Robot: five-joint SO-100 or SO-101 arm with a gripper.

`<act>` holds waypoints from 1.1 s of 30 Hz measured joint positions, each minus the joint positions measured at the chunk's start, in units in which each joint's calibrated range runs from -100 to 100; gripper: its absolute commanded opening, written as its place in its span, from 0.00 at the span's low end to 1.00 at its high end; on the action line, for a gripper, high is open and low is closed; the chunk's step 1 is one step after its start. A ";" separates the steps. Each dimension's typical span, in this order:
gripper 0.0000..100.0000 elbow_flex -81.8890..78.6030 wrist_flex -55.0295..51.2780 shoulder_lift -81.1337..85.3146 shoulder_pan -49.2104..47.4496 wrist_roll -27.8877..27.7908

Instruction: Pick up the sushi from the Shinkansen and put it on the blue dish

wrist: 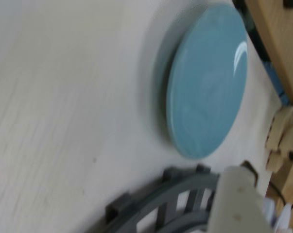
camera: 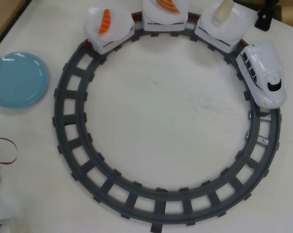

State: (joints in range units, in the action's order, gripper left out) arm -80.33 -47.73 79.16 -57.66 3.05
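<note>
Grey circular track (camera: 68, 141) carries the Shinkansen (camera: 263, 80) at the overhead view's right, drawing three cars; two sushi (camera: 104, 21) (camera: 168, 6) ride the white plates at top. Empty, the blue dish (camera: 17, 80) sits left, outside the loop. Whether the gripper's jaws are apart or closed, I cannot tell

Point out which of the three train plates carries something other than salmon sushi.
The plate right behind the train, rightmost in the overhead view. It holds a pale cream block; the other two carry orange-topped sushi.
</note>
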 measured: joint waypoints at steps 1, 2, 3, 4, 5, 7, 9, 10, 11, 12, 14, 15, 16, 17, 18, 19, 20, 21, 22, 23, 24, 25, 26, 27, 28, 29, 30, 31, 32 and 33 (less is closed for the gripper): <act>0.22 0.00 -0.42 0.00 0.41 0.00; 0.22 0.00 -0.67 0.00 0.65 0.00; 0.22 0.00 -0.76 0.00 0.90 0.00; 0.22 0.00 -0.84 0.00 1.14 0.00; 0.21 0.00 -0.84 0.00 1.72 0.00; 0.19 0.00 -0.84 0.00 3.27 0.00; 0.18 0.00 -0.84 0.00 5.64 0.00; 0.19 0.00 -0.84 0.00 6.95 0.00; 0.19 0.09 -0.92 -0.25 8.50 0.00; 0.19 0.46 -0.92 -0.84 10.13 0.00; 0.19 1.92 -0.92 -2.61 13.65 0.00; 0.19 2.84 -1.09 -3.96 15.37 0.00; 0.19 3.93 -1.18 -5.57 17.00 0.00; 0.19 4.94 -1.18 -7.34 18.55 -0.05; 0.19 6.13 -1.18 -9.36 20.11 -0.52; 0.19 7.14 -1.18 -11.56 21.58 -1.03; 0.19 8.33 -1.18 -13.83 23.05 -1.45; 0.19 9.61 -1.18 -16.36 24.36 -1.71; 0.19 10.98 -1.09 -18.89 25.75 -1.81; 0.19 12.26 -0.67 -21.26 26.97 -1.86; 0.19 13.63 -0.17 -23.70 28.20 -1.86; 0.19 14.91 0.34 -25.98 29.26 -1.86; 0.19 16.10 0.76 -28.34 30.24 -1.86; 0.19 17.29 1.01 -30.62 31.14 -1.86; 0.19 18.39 1.18 -32.81 31.88 -1.86; 0.19 19.21 1.43 -34.84 32.45 -1.86; 0.19 19.85 1.51 -36.78 32.86 -1.86; 0.19 20.22 1.51 -38.38 33.18 -1.86; 0.19 20.31 1.51 -39.73 33.27 -1.86; 0.19 20.31 1.51 -40.91 33.27 -1.86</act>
State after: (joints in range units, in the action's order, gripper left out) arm -60.02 -46.22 38.25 -24.40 1.19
